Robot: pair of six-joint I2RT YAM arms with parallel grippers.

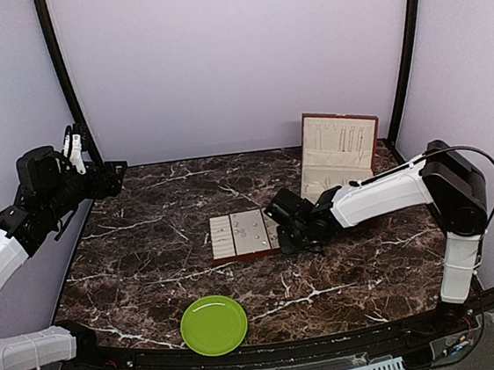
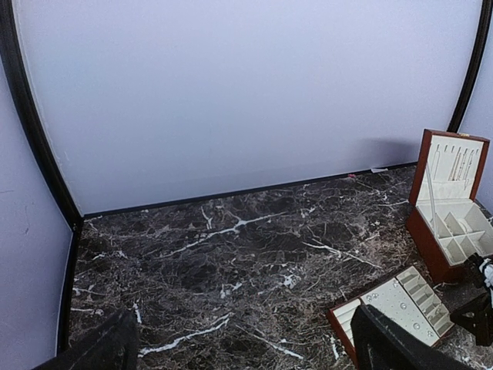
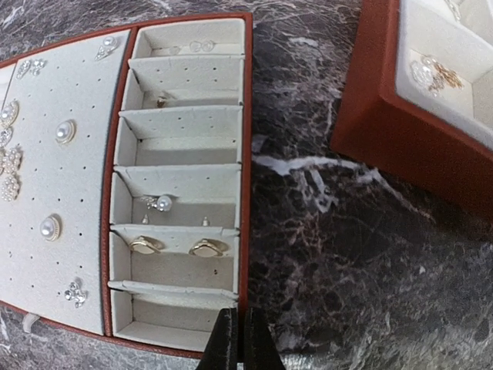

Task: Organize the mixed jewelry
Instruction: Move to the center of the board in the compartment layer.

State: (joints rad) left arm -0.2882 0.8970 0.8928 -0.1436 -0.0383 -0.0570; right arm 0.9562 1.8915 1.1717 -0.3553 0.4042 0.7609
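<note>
The top view looks down from above the near edge onto the whole bench (image 1: 149, 257), with the tray (image 1: 243, 234) mid-frame. The left wrist view sits far left of the tray, facing the back wall (image 2: 246, 92). The right wrist view hangs close over the tray's right end. All three share tray and box (image 1: 339, 153).

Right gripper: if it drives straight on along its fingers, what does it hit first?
Probably the tray, at the end slot beside its red-brown rim; the shut right gripper is at that corner. Its height relative to the tray is unclear from the wrist view.
</note>
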